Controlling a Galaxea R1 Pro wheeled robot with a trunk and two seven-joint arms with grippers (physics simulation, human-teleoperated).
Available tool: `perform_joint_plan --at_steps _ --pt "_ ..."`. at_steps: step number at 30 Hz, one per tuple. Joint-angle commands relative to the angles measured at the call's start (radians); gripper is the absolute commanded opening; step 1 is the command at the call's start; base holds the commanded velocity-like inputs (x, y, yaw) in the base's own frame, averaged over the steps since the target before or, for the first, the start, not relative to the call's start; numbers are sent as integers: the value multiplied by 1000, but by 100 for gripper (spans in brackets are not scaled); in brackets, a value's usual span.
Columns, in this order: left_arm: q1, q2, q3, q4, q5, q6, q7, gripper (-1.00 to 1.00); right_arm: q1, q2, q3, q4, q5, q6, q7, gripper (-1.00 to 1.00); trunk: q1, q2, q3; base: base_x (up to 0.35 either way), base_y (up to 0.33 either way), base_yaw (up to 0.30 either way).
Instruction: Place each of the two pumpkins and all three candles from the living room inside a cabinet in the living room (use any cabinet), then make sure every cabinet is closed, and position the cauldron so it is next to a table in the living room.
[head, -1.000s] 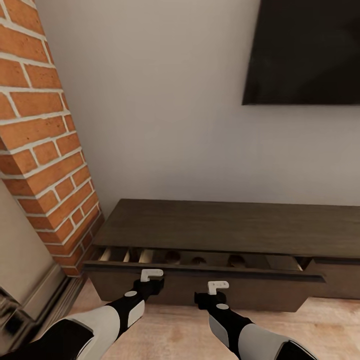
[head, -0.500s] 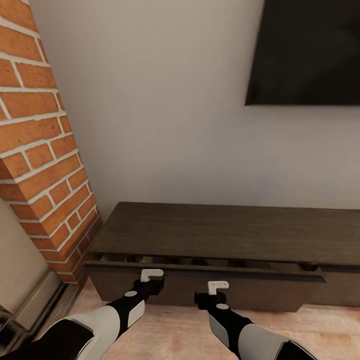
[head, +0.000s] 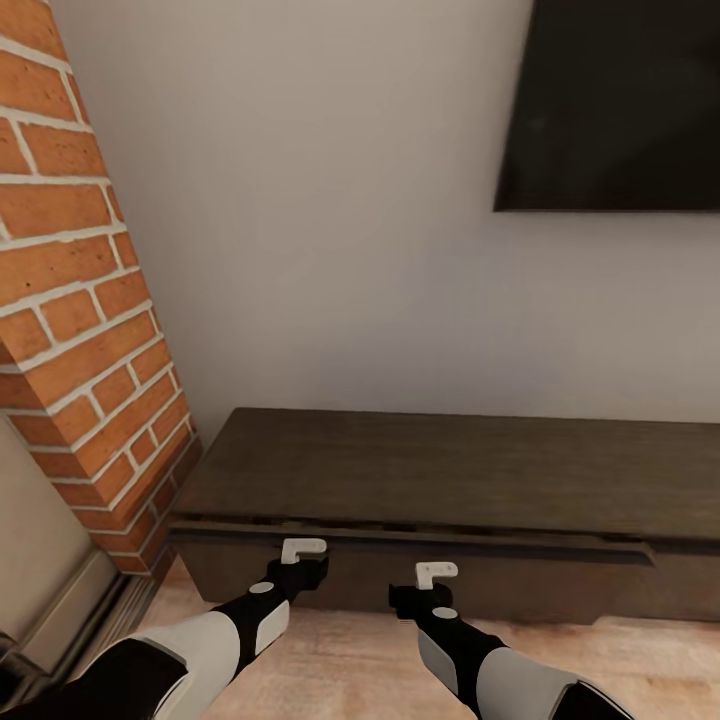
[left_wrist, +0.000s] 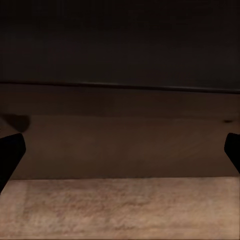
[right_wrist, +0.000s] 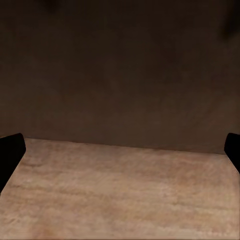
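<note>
1. I see the cabinet (head: 440, 480), the long low dark-brown unit, standing against the pale wall (head: 330, 230). Its drawer front (head: 400, 575) sits nearly flush under the top, with only a thin dark slit along the upper edge, so I cannot see inside.
2. My left gripper (head: 303, 549) is just in front of the drawer front, toward the cabinet's left end. In the left wrist view its dark fingertips (left_wrist: 10, 155) sit at opposite edges, spread wide with nothing between them; I see only the drawer front (left_wrist: 120, 145) and the floor (left_wrist: 120, 210) there.
3. My right gripper (head: 436, 573) is also just in front of the drawer front, nearer the cabinet's middle. Its fingertips (right_wrist: 10, 152) are likewise wide apart and empty, facing the dark wood (right_wrist: 120, 75).
4. A brick pillar (head: 80, 300) stands just beside the cabinet's left end.
5. A black screen (head: 615, 100) hangs on the wall above the cabinet's right part.
6. Light wood floor (head: 350, 660) lies in front of the cabinet.
</note>
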Motion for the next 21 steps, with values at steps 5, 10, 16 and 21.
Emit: perform_joint_plan --at_steps 5,10,16,21 --pt "-2 -1 -12 3 9 -7 2 100 -1 0 9 1 -9 -3 -4 100 0 0 -1 111 0 0" --pt "-2 -1 -12 3 9 -7 2 100 -1 0 9 0 -9 -3 -4 100 0 0 -1 7 0 0" --pt "-2 -1 -12 3 9 -7 2 100 -1 0 9 1 -9 -3 -4 100 0 0 -1 0 0 0" --pt "-2 -1 -12 3 9 -7 2 100 -1 0 9 1 -9 -3 -4 100 0 0 -1 0 0 0"
